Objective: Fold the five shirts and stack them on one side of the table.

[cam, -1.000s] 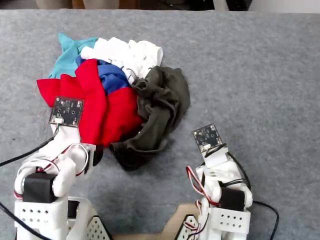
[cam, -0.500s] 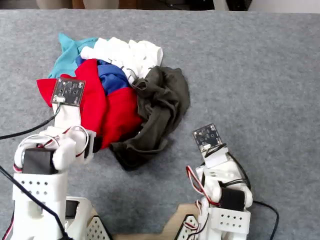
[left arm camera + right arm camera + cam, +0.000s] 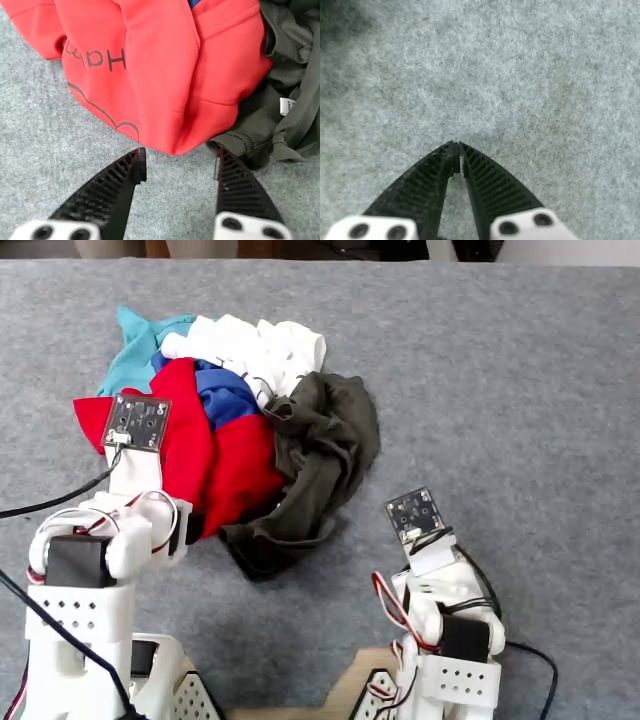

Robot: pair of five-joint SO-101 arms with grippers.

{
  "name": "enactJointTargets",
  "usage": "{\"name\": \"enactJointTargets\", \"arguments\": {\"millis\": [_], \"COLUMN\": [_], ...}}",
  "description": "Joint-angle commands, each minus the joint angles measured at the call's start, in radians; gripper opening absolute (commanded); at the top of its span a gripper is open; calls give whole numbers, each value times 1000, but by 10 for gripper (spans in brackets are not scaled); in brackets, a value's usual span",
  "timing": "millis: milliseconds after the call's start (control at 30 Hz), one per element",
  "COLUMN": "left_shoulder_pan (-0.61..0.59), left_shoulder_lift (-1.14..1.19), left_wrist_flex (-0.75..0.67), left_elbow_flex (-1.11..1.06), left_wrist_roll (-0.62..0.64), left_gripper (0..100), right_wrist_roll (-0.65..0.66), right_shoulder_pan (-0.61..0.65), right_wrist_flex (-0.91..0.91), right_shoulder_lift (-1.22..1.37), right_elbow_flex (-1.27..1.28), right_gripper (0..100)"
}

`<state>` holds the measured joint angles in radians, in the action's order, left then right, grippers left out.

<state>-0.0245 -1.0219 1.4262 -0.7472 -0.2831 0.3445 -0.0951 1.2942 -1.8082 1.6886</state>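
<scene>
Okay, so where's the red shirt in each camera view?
High view: red shirt left of centre in the pile.
Left wrist view: red shirt at the tips of the open left gripper.
Right wrist view: grey table under the shut right gripper.
Shared landmark: dark olive shirt beside it, in high and left wrist views.

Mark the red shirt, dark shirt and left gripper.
red shirt (image 3: 165,75), left wrist view, front fold.
dark shirt (image 3: 325,455), high view, middle of the bunch.
left gripper (image 3: 181,155), left wrist view, midway between fingertips.
</scene>
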Motion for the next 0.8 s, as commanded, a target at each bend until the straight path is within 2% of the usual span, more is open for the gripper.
{"name": "enactJointTargets", "arguments": {"millis": [0,767], "left_shoulder_pan": [-11,-8], "left_shoulder_lift": [7,15], "left_wrist_flex": [-15,-18], "left_elbow_flex": [43,51], "left_wrist_roll": [-5,-5], "left_gripper": [233,233], "right_wrist_roll": [-3,-3], "right_shoulder_pan": [12,12], "right_wrist_flex": [3,3], "right_shoulder_lift": [-59,-59], "right_elbow_flex": [2,2], "right_gripper": [5,5]}}
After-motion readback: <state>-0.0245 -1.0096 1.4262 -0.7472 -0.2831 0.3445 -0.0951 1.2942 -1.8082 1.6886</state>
